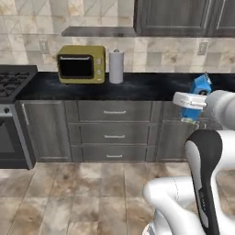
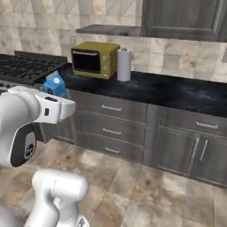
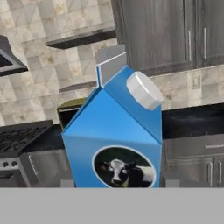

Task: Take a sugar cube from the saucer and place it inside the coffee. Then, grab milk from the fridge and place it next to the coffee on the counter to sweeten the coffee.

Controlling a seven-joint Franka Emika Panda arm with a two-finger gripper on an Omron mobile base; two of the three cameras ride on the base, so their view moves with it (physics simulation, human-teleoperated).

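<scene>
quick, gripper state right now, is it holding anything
Gripper: closed on the milk, carried in the air in front of the counter.

The blue milk carton stands upright close to the camera, its white screw cap on the sloped roof and a cow picture on its face. Behind it lie the black counter, a stove and grey wall cupboards.

Beige tiled wall backs a black marble worktop carrying a yellow microwave and paper towel roll, over grey wood-grain drawers, with dark wall cupboards, a gas stove and a brown stone-tile floor.
</scene>
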